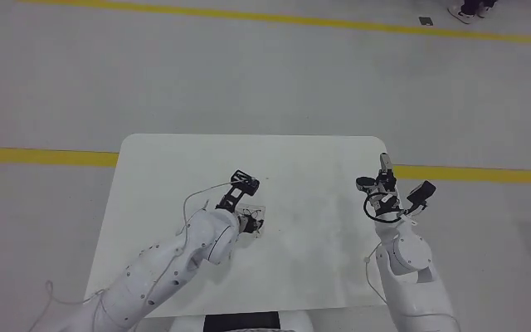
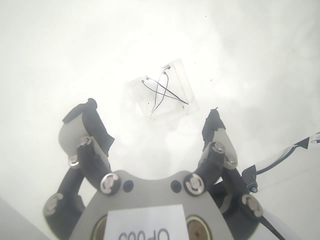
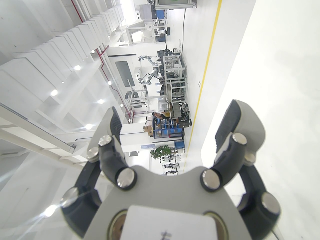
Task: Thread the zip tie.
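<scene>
1. Black zip ties (image 2: 162,89) lie crossed over one another in a clear tray (image 2: 186,78). The tray sits flat on the white table (image 1: 299,166).
2. Left gripper (image 2: 152,108): released. The jaws are spread wide and nothing is between them. The unit hangs above the table, pointing down at the surface.
3. Tray position: directly ahead of the left gripper and roughly in line with the gap between its fingers (image 2: 82,123). It is below the fingertips and apart from both.
4. Zip tie position: all are inside the tray, and neither finger touches them. Their small heads are at the tray end farther from the left gripper. The thin tails run back toward the gripper and cross near the tray's middle.
5. Right gripper (image 3: 172,107): released. The jaws are spread wide and hold nothing.
6. Right gripper position: at the table's right edge, well apart from the tray and the left gripper. It points away from the robot, out over the floor toward the far side of the room.
7. Yellow floor line (image 3: 207,58): runs ahead of the right gripper, between its fingers.
</scene>
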Action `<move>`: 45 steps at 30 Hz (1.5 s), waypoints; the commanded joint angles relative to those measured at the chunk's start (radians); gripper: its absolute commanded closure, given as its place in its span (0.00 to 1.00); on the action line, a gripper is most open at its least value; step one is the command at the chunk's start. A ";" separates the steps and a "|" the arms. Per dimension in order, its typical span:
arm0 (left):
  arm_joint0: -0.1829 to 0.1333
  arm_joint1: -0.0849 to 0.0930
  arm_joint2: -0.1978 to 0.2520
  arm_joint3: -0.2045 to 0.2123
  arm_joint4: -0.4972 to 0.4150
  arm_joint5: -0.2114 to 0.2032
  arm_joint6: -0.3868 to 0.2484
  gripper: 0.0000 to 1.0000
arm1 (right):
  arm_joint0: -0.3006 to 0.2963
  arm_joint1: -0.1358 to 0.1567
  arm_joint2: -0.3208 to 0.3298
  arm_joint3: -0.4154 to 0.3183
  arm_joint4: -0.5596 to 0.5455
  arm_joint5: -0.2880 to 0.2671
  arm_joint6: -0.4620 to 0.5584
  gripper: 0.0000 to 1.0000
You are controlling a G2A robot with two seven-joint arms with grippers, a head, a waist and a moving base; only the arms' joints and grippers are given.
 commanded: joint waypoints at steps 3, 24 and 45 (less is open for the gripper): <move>-0.012 -0.034 0.018 0.049 0.019 0.000 -0.015 0.00 | 0.000 0.000 0.000 0.000 0.000 0.000 0.000 0.00; -0.017 -0.053 0.032 0.101 0.080 -0.034 0.015 0.00 | 0.000 0.000 0.000 0.000 0.000 0.000 0.000 0.00; 0.020 -0.063 0.018 0.069 0.064 0.000 0.046 0.34 | 0.000 0.000 0.000 0.000 0.000 0.000 0.000 0.00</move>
